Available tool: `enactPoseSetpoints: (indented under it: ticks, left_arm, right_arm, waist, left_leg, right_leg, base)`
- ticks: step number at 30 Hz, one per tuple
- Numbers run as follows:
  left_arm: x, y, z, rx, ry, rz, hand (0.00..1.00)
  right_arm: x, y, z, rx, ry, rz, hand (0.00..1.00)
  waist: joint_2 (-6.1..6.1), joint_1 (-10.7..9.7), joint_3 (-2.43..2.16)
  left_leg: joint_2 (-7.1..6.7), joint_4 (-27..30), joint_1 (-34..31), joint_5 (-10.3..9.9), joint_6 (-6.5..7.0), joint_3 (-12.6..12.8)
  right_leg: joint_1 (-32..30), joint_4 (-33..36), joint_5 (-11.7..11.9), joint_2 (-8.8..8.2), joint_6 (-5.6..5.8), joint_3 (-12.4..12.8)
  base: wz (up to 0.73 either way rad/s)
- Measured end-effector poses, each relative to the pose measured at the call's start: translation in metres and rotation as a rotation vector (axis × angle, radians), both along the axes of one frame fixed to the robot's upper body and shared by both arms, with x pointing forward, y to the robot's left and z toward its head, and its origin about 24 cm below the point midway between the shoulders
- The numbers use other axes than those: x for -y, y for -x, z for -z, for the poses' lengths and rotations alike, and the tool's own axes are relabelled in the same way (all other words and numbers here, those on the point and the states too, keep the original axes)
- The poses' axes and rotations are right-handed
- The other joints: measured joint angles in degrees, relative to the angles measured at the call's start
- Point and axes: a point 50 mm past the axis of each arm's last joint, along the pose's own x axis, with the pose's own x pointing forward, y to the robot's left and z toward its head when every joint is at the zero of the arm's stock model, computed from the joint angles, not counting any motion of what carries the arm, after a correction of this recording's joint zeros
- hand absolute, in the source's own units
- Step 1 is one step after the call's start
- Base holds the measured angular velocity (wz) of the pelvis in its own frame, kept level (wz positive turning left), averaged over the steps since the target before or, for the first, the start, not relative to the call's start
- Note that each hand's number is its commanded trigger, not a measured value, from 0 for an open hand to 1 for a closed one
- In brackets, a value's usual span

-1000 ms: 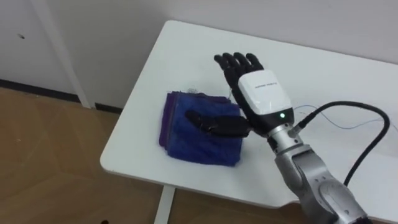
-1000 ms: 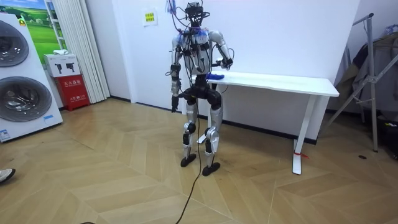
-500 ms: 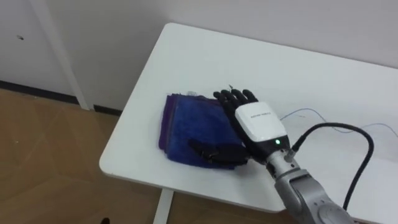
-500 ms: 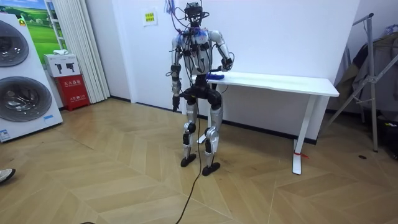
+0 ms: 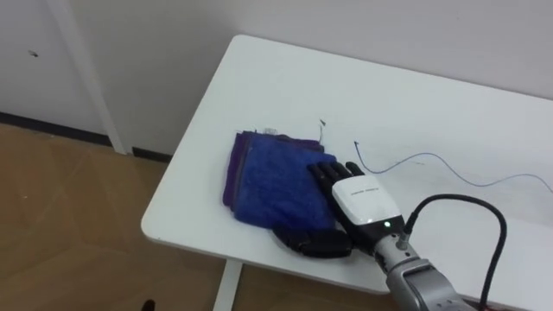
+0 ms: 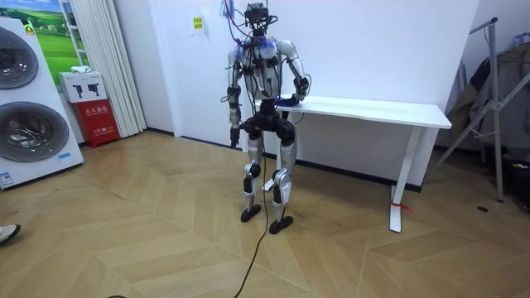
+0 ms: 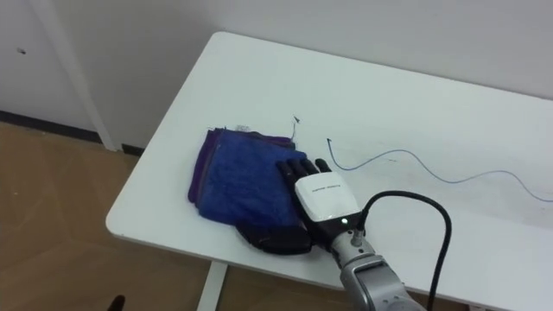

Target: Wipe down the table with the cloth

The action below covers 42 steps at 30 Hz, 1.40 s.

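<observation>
A folded blue and purple cloth (image 5: pixel 268 177) lies near the front left corner of the white table (image 5: pixel 285 86). My right hand (image 5: pixel 363 200) rests flat on the cloth's right part, open. Its fingers (image 5: pixel 333 173) are straight and point away from me, and the thumb is spread out near the table's front edge. The right eye view has the same hand (image 7: pixel 324 197) on the cloth (image 7: pixel 238 177). A thin blue wavy line (image 5: pixel 432 160) runs across the tabletop right of the hand. In the room view I stand at the table's end, my left hand (image 6: pixel 233 142) hanging by my side.
The table's front edge (image 5: pixel 216 246) and left end lie close to the cloth, with wooden floor (image 5: pixel 69 216) below. A white wall (image 5: pixel 130 52) stands behind. Washing machines (image 6: pixel 29 108) stand at the room view's left and a metal rack (image 6: pixel 497 99) at its right.
My right hand has come down from above the table and drawn back toward the front edge. It now lies flat on the cloth's right part. The cloth has stayed in place.
</observation>
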Motion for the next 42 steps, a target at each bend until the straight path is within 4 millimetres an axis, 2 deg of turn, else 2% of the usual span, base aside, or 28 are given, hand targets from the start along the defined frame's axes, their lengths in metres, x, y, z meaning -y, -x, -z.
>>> enactPoseSetpoints:
  ticks: [10, 14, 18, 22, 25, 32, 36, 42]
  left_arm:
    - [-0.002, 0.004, 0.0, -0.008, -0.016, -0.006, 0.0]
    - [-0.002, 0.007, 0.0, -0.017, -0.014, -0.009, 0.0]
    - [-0.003, 0.014, 0.001, -0.034, -0.011, -0.016, 0.0]
    - [-0.003, 0.018, 0.001, -0.045, -0.011, -0.019, 0.0]
    - [-0.002, 0.018, 0.002, -0.049, -0.009, -0.012, 0.0]
    - [-0.001, 0.018, 0.002, -0.05, -0.011, -0.007, 0.0]
    - [-0.002, 0.02, 0.001, -0.051, -0.015, -0.007, 0.0]
    - [-0.003, 0.026, 0.001, -0.09, -0.03, 0.021, 0.0]
  right_arm:
    - [0.002, 0.0, 0.001, 0.013, -0.002, 0.002, 0.0]
    - [-0.001, -0.005, -0.003, 0.031, -0.016, 0.001, 0.0]
    - [-0.005, -0.015, -0.011, 0.068, -0.026, -0.005, 0.0]
    - [-0.013, -0.029, -0.034, 0.158, -0.058, -0.03, 0.0]
    - [-0.017, -0.037, -0.044, 0.194, -0.075, -0.039, 0.0]
    - [-0.017, -0.039, -0.045, 0.195, -0.082, -0.032, 0.0]
    - [-0.016, -0.039, -0.044, 0.184, -0.074, -0.024, 0.0]
    - [-0.011, -0.039, -0.036, 0.154, -0.052, 0.002, 0.0]
  waist:
    - [0.07, 0.24, 0.07]
    - [0.28, 0.29, 0.25]
    - [0.52, 0.29, 0.41]
    - [0.65, 0.16, 0.5]
    - [0.68, 0.21, 0.52]
    - [0.7, 0.26, 0.53]
    - [0.46, 0.32, 0.36]
    - [0.37, 1.3, 0.3]
  left_leg:
    - [0.03, -0.05, 0.05, 0.0, 0.0, -0.1]
    - [0.04, -0.05, 0.03, 0.0, 0.0, -0.13]
    - [0.02, -0.03, 0.08, 0.0, 0.0, -0.11]
    - [0.02, 0.0, 0.0, 0.0, 0.0, -0.18]
    - [-0.02, -0.01, -0.03, 0.0, 0.0, -0.37]
    - [-0.05, -0.01, -0.04, 0.0, 0.0, -1.09]
    - [-0.09, -0.01, 0.03, 0.0, 0.0, -1.72]
    - [-0.06, -0.18, 1.18, 0.0, 0.0, -2.79]
  right_leg:
    - [-0.03, -0.01, 0.0, -0.02, 0.0, -0.19]
    - [-0.03, -0.02, 0.0, -0.02, 0.0, -0.15]
    - [0.02, -0.02, 0.0, -0.01, 0.0, 0.07]
    - [-0.02, -0.01, 0.0, 0.02, 0.0, 0.04]
    - [0.02, -0.01, 0.0, 0.04, 0.0, 0.03]
    - [0.22, 0.03, 0.0, 0.08, 0.0, 0.01]
    - [0.59, 0.0, 0.0, 0.09, 0.0, -0.15]
    - [1.95, -0.07, 0.0, 0.04, 0.0, -0.03]
  base:
    - [0.0]
    - [0.0]
    - [0.0]
    - [0.0]
    - [0.04]
    - [0.04]
    - [0.09]
    - [0.06]
